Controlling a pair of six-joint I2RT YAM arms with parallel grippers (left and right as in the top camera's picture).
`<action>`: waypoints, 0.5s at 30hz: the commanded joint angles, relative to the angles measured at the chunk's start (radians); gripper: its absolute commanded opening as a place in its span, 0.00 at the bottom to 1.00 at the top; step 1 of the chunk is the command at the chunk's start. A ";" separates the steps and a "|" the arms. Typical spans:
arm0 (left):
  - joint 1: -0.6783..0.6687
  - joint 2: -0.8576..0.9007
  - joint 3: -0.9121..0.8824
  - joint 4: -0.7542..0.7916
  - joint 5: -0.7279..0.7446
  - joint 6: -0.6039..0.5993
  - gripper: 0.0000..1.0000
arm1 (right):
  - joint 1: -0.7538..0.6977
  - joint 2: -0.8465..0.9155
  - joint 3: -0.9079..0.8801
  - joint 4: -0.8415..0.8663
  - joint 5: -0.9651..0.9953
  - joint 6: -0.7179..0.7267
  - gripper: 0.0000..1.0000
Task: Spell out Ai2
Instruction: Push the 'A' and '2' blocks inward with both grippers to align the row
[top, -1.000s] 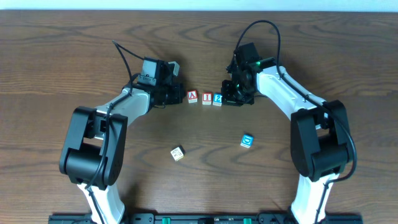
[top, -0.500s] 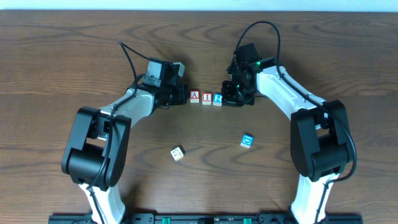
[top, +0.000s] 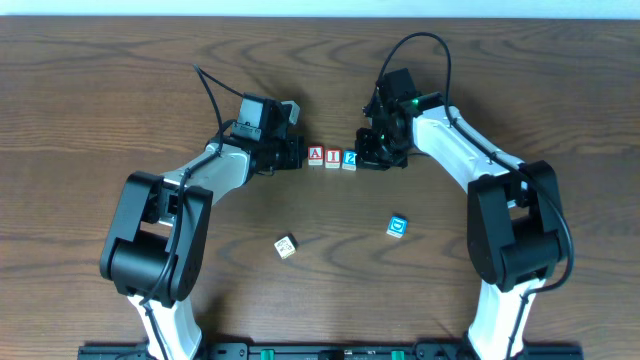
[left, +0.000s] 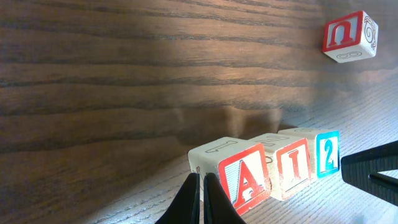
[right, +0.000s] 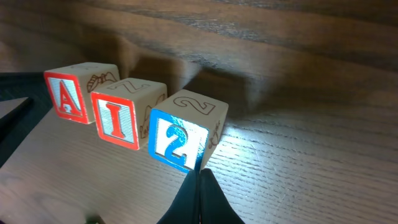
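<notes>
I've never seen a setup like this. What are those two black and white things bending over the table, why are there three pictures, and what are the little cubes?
They are two robot arms on a brown wooden table. One picture looks down from above; the other two come from cameras on each arm's wrist, close to the table.

Each arm ends in a two-finger tool. The left tool and the right tool sit at either end of a row of three small wooden cubes: a red letter A block, a red letter I block and a blue number 2 block, spelling Ai2.

Both tools' fingers look pressed together, holding nothing.

Two spare cubes lie nearer the arms' bases: a blue-faced block and a pale block.
</notes>
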 joint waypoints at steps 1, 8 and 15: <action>0.000 0.018 0.019 0.003 0.018 -0.011 0.05 | -0.002 0.005 0.008 0.005 -0.023 0.003 0.01; 0.000 0.018 0.019 0.008 0.034 -0.011 0.06 | 0.008 0.005 0.008 0.013 -0.023 0.002 0.01; 0.000 0.018 0.019 0.008 0.034 -0.011 0.06 | -0.013 0.003 0.014 0.016 -0.021 0.002 0.01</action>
